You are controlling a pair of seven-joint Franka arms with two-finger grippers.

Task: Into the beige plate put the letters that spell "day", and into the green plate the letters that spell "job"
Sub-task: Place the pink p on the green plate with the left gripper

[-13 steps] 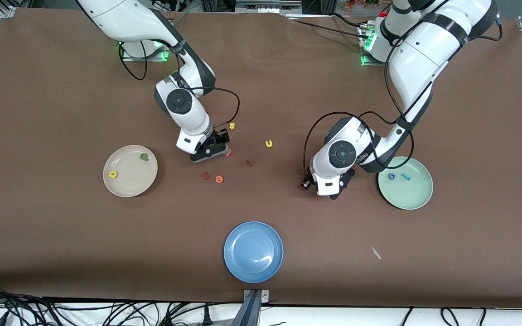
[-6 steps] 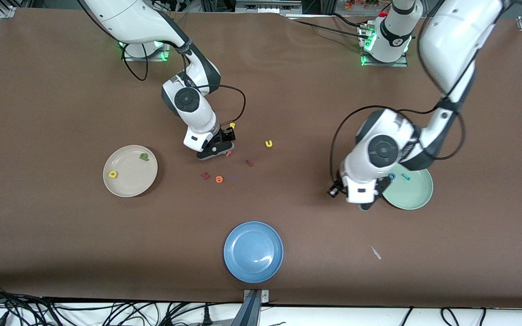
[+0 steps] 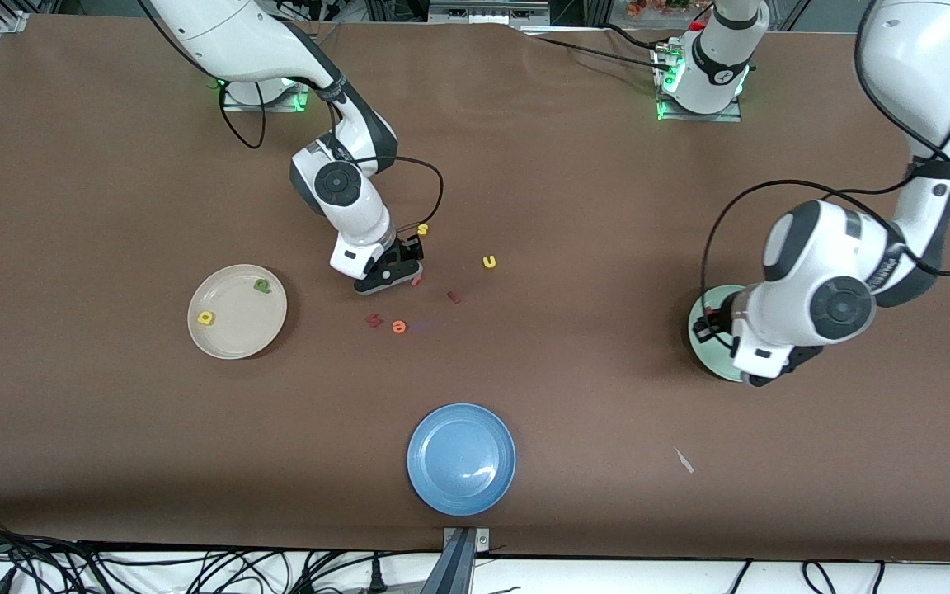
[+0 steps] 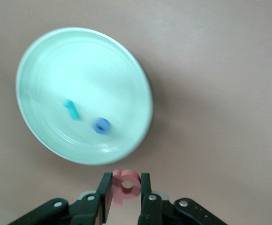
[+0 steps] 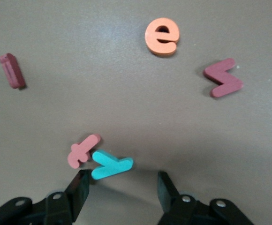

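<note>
Front view. The right gripper hangs low over the middle of the table, beside the yellow s and a scatter of loose letters: an orange e, a dark red z-like letter, a dark red bar-like letter and a yellow u. The beige plate, toward the right arm's end, holds the green d and the yellow a. The left gripper is over the rim of the green plate, which the left arm's wrist largely covers. A blue plate lies nearest the front camera.

Left wrist view. The left gripper is clamped on the salmon-red b, held between its two fingers just outside the rim of the green plate. Inside that plate lie the teal j and the blue o, near each other but apart.

Right wrist view. The right gripper has its fingers apart, holding nothing. The teal y lies flat on the table between them, closer to one finger, touching or nearly touching a salmon-pink t-like letter. The orange e, the dark red z-like letter and the dark red bar-like letter lie well apart from it
</note>
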